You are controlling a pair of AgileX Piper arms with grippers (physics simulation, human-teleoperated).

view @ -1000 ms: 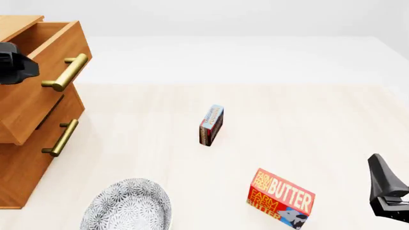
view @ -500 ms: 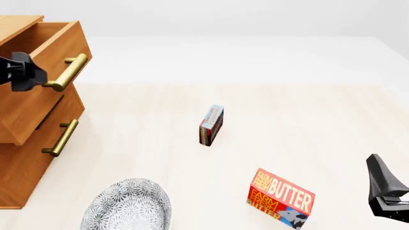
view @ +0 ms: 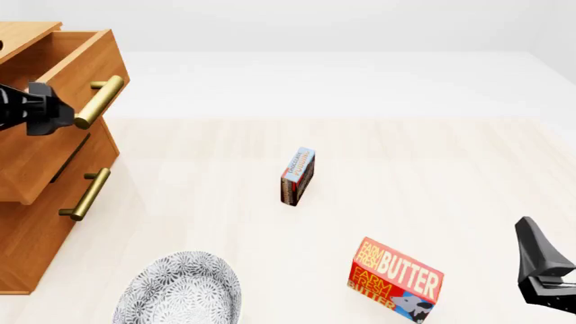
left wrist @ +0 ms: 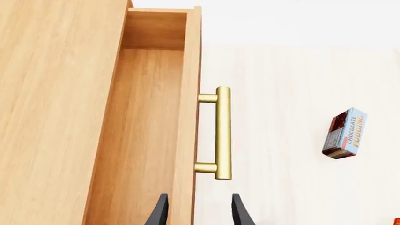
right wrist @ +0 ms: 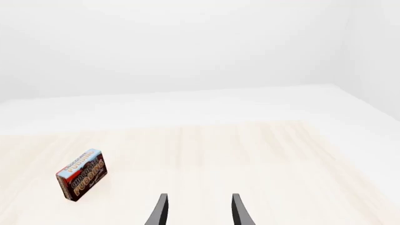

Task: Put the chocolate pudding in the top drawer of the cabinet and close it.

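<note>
Cabinet (view: 36,223) is set at tabletop's (view: 432,169) left edge; top drawer (view: 63,81) is pulled out, giving room for drop from above. Left gripper (left wrist: 196,213) is held open, fingers astride drawer front just short of brass handle (left wrist: 222,133), nothing gripped. Right gripper (right wrist: 196,211) is open and empty, parked low at right, well apart from chocolate pudding (view: 298,176), which stands on edge mid-tabletop. Against earlier frames, left gripper is seen shifted rightward toward handle; pudding and butter box (view: 396,278) are unmoved.
</note>
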